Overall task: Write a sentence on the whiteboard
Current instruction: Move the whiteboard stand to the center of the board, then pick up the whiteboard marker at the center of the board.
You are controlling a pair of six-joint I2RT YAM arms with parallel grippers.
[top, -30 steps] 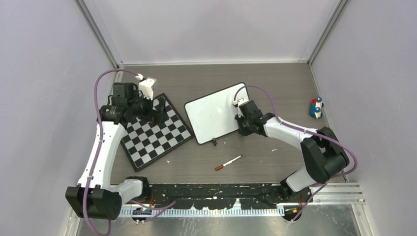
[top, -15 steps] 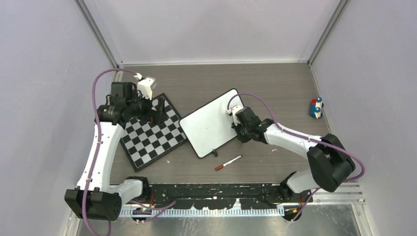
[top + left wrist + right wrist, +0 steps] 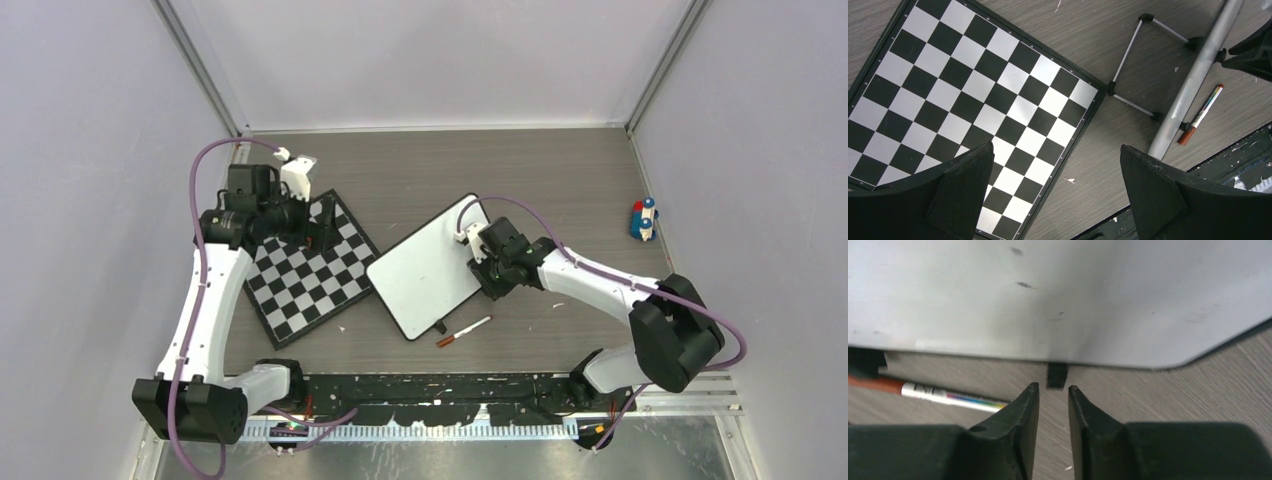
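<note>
The whiteboard (image 3: pixel 425 265) lies tilted mid-table, white and blank; no sentence shows on it. My right gripper (image 3: pixel 490 280) is at its near-right edge. In the right wrist view the board (image 3: pixel 1048 300) fills the top, and one black foot sits just beyond my gripper (image 3: pixel 1053 387). The jaws are nearly together with nothing between them. A marker (image 3: pixel 463 331) with a red-brown cap lies just in front of the board and shows in the right wrist view (image 3: pixel 948 395). My left gripper (image 3: pixel 318 225) hangs wide open and empty over the checkerboard; in its own view (image 3: pixel 1056 147) the board shows edge-on (image 3: pixel 1193 75).
A black-and-white checkerboard (image 3: pixel 310 275) lies left of the whiteboard, almost touching it, and shows in the left wrist view (image 3: pixel 973 90). A small red, white and blue toy (image 3: pixel 643 220) stands at the far right. Walls close the table on three sides.
My right gripper has moved toward the front, and the whiteboard has swung and slid with it toward the checkerboard and the marker. The left arm has hardly moved.
</note>
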